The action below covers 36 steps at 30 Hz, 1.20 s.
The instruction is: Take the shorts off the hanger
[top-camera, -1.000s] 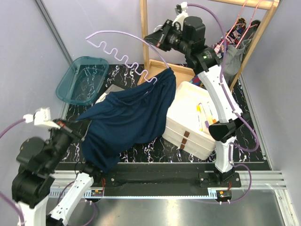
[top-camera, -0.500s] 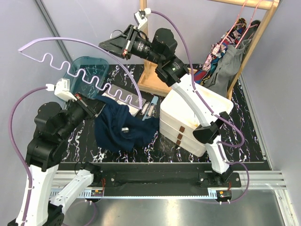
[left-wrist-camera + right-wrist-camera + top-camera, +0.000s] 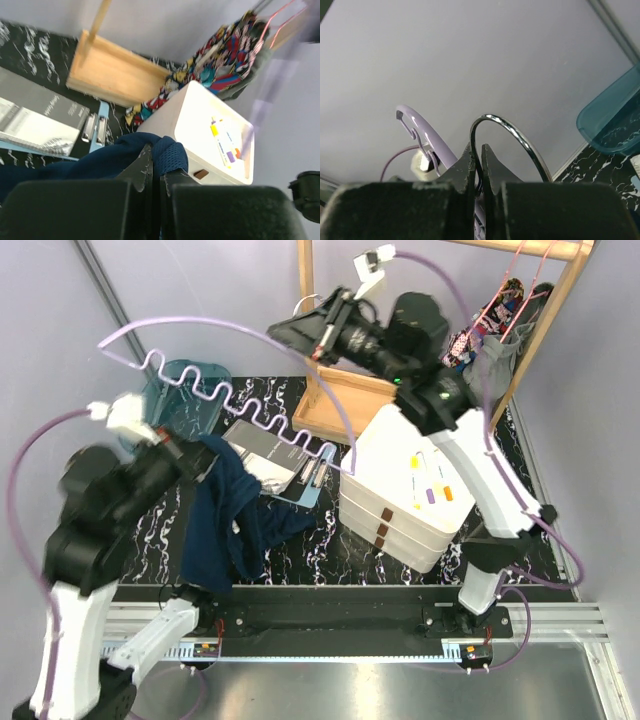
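Note:
My left gripper point(image 3: 200, 452) is shut on the dark navy shorts point(image 3: 228, 525), which hang from it in a bunch down toward the table. The left wrist view shows the jaws point(image 3: 156, 165) pinching a fold of navy mesh cloth point(image 3: 167, 150). My right gripper point(image 3: 285, 332) is shut on the metal hook point(image 3: 512, 132) of the lilac hanger point(image 3: 235, 405), held high and tilted; the hanger is bare. The graffiti-print shorts point(image 3: 505, 305) and the grey shorts point(image 3: 495, 365) hang on the wooden rack at the back right. The print shorts also show in the left wrist view point(image 3: 220, 65).
Stacked white storage boxes point(image 3: 410, 490) stand right of centre. A teal tray point(image 3: 185, 390) sits at the back left. A notebook and clipboard point(image 3: 270, 455) lie under the hanger. The wooden rack's base point(image 3: 350, 400) and post point(image 3: 306, 300) stand at the back.
The navy shorts came off the hanger and dropped in a bunch. My left gripper has since lifted them. My right arm swung the bare hanger left, then back toward the right.

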Each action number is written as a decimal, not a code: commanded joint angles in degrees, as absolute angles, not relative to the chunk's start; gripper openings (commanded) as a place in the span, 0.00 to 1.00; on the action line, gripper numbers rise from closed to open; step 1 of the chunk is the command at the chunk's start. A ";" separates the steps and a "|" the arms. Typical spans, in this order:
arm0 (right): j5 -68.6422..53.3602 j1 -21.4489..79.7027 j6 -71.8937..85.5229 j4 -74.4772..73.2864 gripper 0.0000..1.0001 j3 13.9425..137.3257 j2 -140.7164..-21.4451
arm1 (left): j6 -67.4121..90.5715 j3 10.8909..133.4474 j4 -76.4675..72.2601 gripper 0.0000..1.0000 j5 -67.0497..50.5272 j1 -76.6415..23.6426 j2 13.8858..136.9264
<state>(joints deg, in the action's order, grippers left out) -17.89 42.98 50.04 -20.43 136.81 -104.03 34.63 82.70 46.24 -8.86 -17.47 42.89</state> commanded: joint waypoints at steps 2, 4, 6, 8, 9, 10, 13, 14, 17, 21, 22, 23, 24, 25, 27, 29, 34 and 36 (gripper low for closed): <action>-8.27 42.19 45.62 -23.73 0.00 136.50 -95.02 | 36.30 76.14 37.98 0.00 -16.35 -17.31 54.74; -7.03 41.66 45.35 -23.82 0.00 135.44 -92.82 | 35.69 73.58 37.53 0.00 -15.56 -17.75 56.42; -6.86 41.05 45.27 -23.82 0.00 134.30 -91.33 | 34.46 70.41 37.44 0.00 -14.25 -18.10 58.53; -7.12 40.78 45.35 -23.91 0.00 133.08 -90.79 | 33.93 68.74 37.53 0.06 -13.89 -19.16 60.02; -7.38 40.61 45.53 -23.99 0.00 132.72 -90.44 | 33.93 67.69 37.88 0.11 -12.76 -19.68 60.12; -7.64 40.52 45.70 -23.91 0.00 132.37 -90.18 | 34.10 67.15 38.14 0.17 -12.05 -20.82 59.51; -9.31 40.43 45.97 -23.99 0.00 131.75 -90.44 | 35.68 63.47 38.58 0.55 -9.93 -22.58 56.01; -9.84 40.43 45.97 -24.17 0.00 131.66 -90.44 | 36.29 62.15 38.76 0.66 -9.84 -22.67 54.94; -11.95 40.43 46.05 -25.13 0.00 130.61 -90.27 | 38.75 56.53 40.25 0.69 -9.58 -22.76 50.37; -12.66 40.34 45.53 -25.49 0.00 126.14 -87.82 | 47.34 47.83 42.44 0.70 -3.98 -22.59 42.82; -12.48 40.34 45.53 -25.49 0.00 125.17 -87.28 | 49.29 44.59 43.32 0.74 -2.91 -22.67 40.19; -12.48 40.34 45.27 -25.49 0.00 123.42 -86.14 | 51.22 42.99 43.59 0.81 -1.94 -22.68 39.12; -12.39 40.34 45.18 -25.49 0.00 122.70 -85.61 | 54.98 41.67 43.59 0.94 -0.89 -22.68 38.42; -12.48 40.34 45.18 -25.49 0.00 122.00 -85.26 | 56.93 40.27 43.59 0.98 -0.44 -22.68 37.89; -12.57 40.25 45.00 -25.58 0.00 120.42 -84.03 | 62.54 37.71 43.68 0.99 1.74 -22.24 38.58; -12.74 40.25 44.83 -25.84 0.00 119.18 -82.98 | 65.03 37.09 43.77 0.99 2.63 -21.45 42.09; -12.39 40.25 44.74 -26.19 0.00 115.06 -79.81 | 62.85 39.63 41.24 0.99 3.34 -19.69 56.91; -11.34 40.17 44.91 -26.19 0.00 113.56 -77.97 | 59.44 40.43 38.60 0.99 3.16 -19.78 61.24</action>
